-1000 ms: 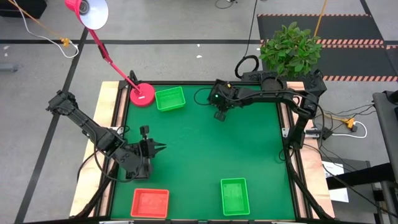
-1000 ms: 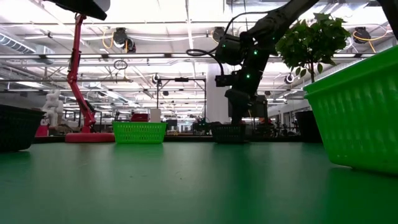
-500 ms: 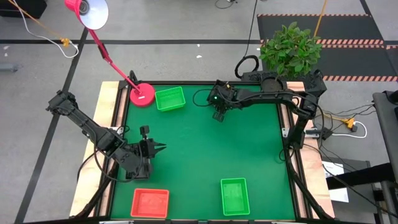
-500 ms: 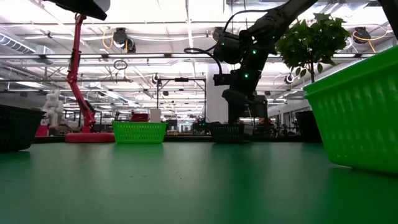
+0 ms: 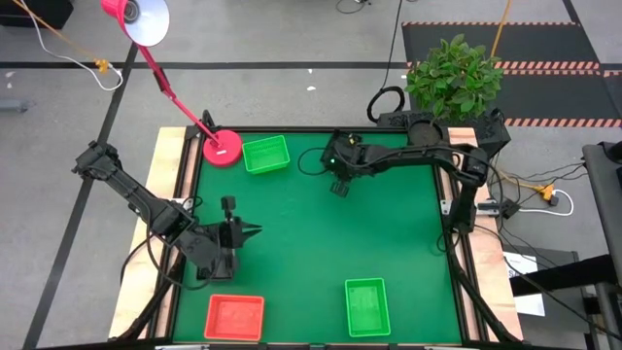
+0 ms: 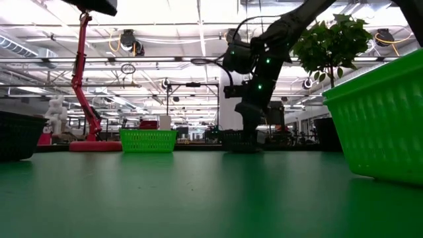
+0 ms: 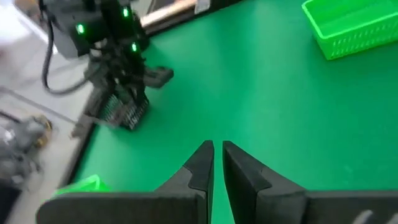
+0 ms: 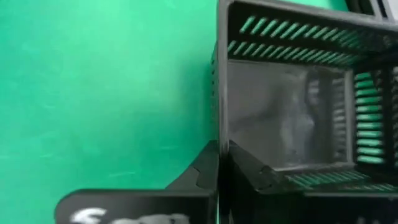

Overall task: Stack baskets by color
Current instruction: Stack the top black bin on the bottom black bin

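My right jaws, upper centre, pinch a black basket's wall. Left jaws wait pressed together, empty. Green baskets remain apart; much stacking left.

black basket cropped, green basket cropped

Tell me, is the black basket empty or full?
Empty. The right wrist view looks into the black basket and shows only its bare floor; the right tool pinches its wall.
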